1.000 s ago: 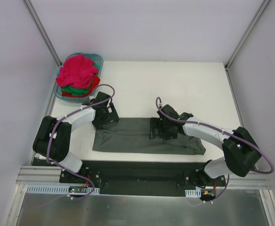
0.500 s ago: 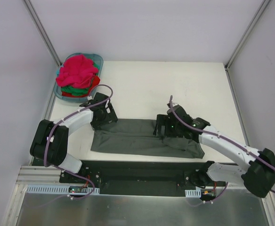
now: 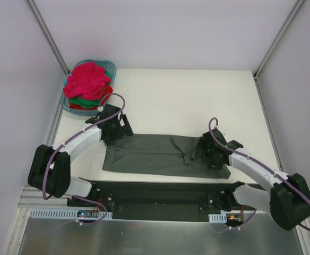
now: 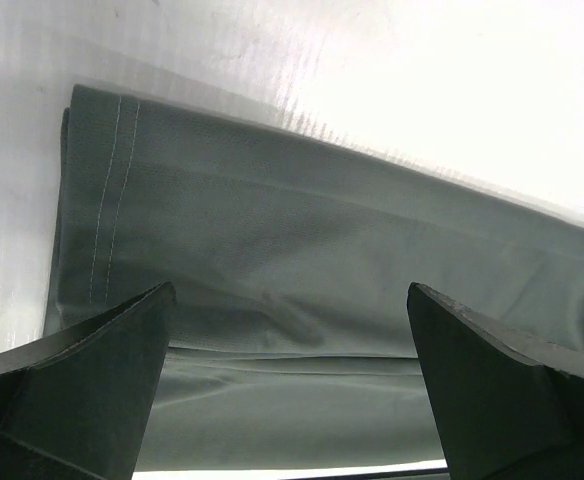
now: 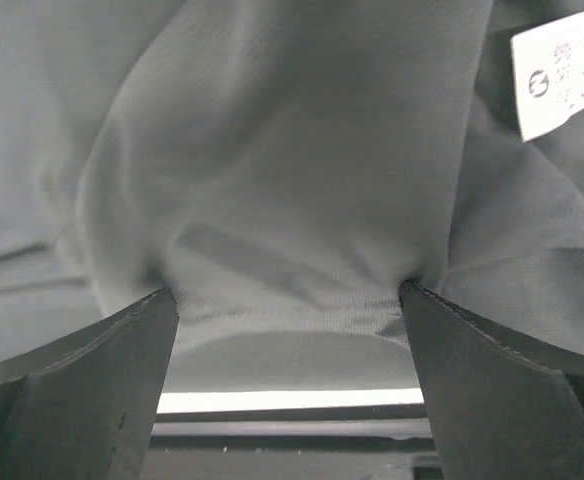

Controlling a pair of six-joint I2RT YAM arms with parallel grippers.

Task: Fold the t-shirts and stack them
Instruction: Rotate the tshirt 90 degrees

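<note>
Movement is mostly on the right side. The right gripper (image 3: 211, 155) has slid along the grey t-shirt (image 3: 155, 154) from near its middle out toward the right end, while the left gripper (image 3: 117, 130) has risen a little at the far left corner, by the stitched hem (image 4: 107, 180). The shirt lies as a long folded band on the table (image 3: 197, 95), running along the near edge, and the slide reads as a smoothing stroke.

In the right wrist view the jaws are spread wide and pressed into the cloth, which puckers between them near the white label (image 5: 562, 80) — pushed on, not pinched. The left jaws are likewise released, poised over the cloth with nothing gripped.

The remaining shirts (image 3: 88, 79) — pink, green and red — sit heaped in the teal basket (image 3: 111, 66) at the far left. I judge the lengthwise fold done and a crosswise fold next; stacking has not begun.
</note>
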